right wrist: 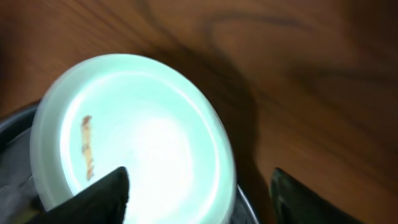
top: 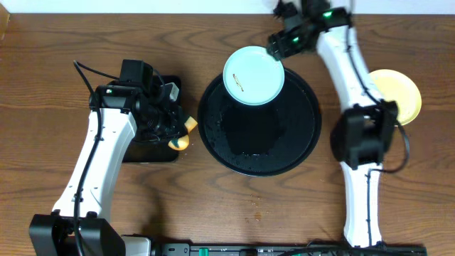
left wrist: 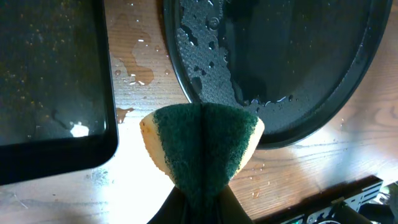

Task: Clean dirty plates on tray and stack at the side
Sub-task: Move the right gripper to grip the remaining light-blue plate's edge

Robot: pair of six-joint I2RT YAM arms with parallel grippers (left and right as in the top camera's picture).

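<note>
A mint-blue plate (top: 254, 76) with a brown smear lies over the far rim of the round black tray (top: 259, 153). My right gripper (top: 279, 44) is open at the plate's far right edge. In the right wrist view its fingers (right wrist: 199, 173) straddle the rim of the plate (right wrist: 137, 137), one finger over the plate and one outside. A pale yellow plate (top: 398, 92) lies on the wood at the right, partly behind the right arm. A second mint plate is not in view. My left gripper (top: 178, 131) is shut on a green and yellow sponge (left wrist: 202, 146) left of the tray (left wrist: 298, 74).
A black rectangular tray (top: 153, 153) lies under my left arm and also shows in the left wrist view (left wrist: 50, 81). The round tray is wet. Water drops lie on the wood (left wrist: 134, 74) between the two trays.
</note>
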